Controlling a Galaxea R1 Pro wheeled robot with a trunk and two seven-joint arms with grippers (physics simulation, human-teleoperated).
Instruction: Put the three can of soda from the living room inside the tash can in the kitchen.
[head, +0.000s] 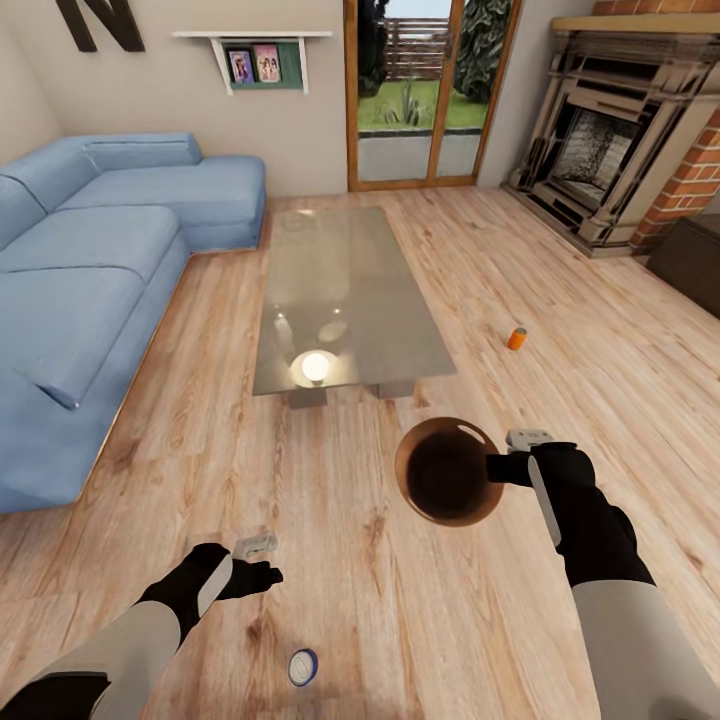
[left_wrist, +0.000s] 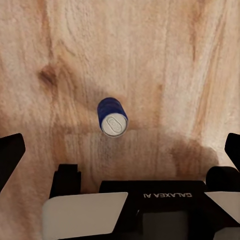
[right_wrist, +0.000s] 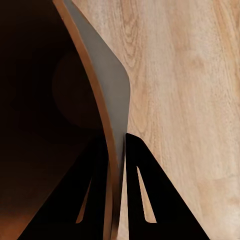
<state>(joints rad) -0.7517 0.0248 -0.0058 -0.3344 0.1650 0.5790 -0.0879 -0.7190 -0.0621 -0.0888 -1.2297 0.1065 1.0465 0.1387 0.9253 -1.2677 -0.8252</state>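
We see the blue sofa (head: 90, 290) cut off by the head view's left edge, and the brick fireplace (head: 640, 130) by its right. The two framed pictures (head: 255, 65) on the wall shelf (head: 250, 37) are too small for us to read.

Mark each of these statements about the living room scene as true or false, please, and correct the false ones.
1. The right gripper holds the bin by its rim. True.
2. An orange can lies on the glass coffee table. False: it is on the wooden floor, to the right of the table.
3. The left gripper is shut on a can. False: it is open, above a blue can on the floor.
4. The sofa is blue. True.
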